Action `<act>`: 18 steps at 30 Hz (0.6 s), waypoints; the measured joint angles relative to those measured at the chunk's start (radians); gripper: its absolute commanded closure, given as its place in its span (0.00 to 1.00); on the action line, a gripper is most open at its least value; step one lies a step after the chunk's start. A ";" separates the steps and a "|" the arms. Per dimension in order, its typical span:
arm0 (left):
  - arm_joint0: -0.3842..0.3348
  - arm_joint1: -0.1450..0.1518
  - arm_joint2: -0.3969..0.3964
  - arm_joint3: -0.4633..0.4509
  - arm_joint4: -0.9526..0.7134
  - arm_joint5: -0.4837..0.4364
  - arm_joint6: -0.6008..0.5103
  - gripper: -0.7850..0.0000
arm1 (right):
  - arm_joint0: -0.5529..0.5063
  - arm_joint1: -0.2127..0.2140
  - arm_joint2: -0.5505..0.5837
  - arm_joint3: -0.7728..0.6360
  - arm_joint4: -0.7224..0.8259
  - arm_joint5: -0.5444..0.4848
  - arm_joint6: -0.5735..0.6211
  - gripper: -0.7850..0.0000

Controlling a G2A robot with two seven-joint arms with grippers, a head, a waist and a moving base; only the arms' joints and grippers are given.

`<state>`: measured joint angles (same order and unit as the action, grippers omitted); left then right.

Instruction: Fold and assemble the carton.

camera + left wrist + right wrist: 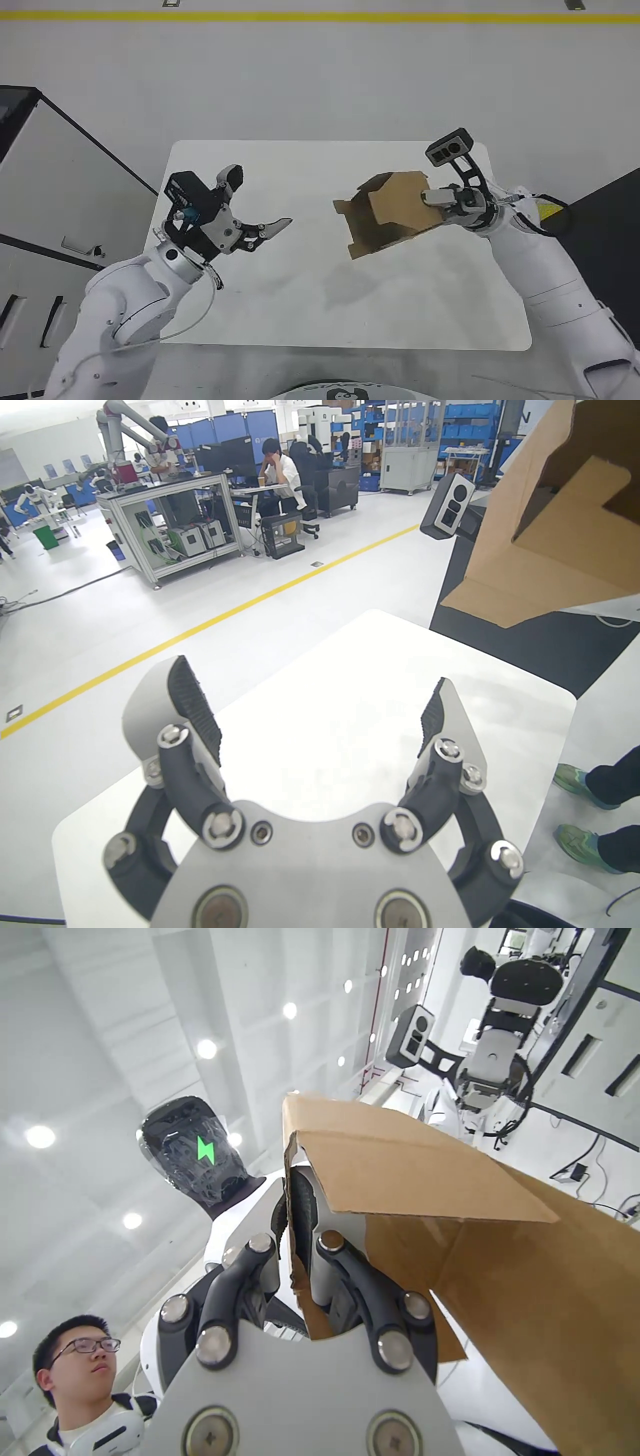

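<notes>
Carton (392, 212), brown cardboard, half-formed with flaps splayed, sits pinched in my right claw (432, 197) while my left claw (258, 203) gapes empty.

We see bright, even overhead light; round ceiling lamps (206, 1048) flare white. The carton (395, 205) throws a soft shadow on the table (300, 180). Wrist views bow at edges.

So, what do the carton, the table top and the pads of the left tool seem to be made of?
The carton looks like brown corrugated cardboard, matte, with rough cut edges. The table top is white and smooth with a faint sheen, perhaps laminate; I cannot tell. The pads of the left tool are black and finely ribbed, probably rubber.
</notes>
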<state>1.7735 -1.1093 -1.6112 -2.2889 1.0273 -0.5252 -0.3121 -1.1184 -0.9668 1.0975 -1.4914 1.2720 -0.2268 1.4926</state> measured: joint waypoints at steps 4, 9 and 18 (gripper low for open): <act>0.000 0.000 0.001 0.000 0.002 0.005 -0.001 0.00 | 0.000 0.000 0.000 0.000 -0.001 0.000 0.000 1.00; 0.000 0.000 0.001 0.000 0.002 0.005 -0.001 0.00 | 0.000 0.000 0.000 0.000 -0.001 0.000 0.000 1.00; 0.000 0.000 0.001 0.000 0.002 0.005 -0.001 0.00 | -0.066 -0.005 0.004 -0.059 0.121 0.212 -0.107 1.00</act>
<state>1.7730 -1.1093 -1.6100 -2.2893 1.0291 -0.5198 -0.3133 -1.1840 -0.9720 1.1013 -1.5500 1.3928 -0.0144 1.3852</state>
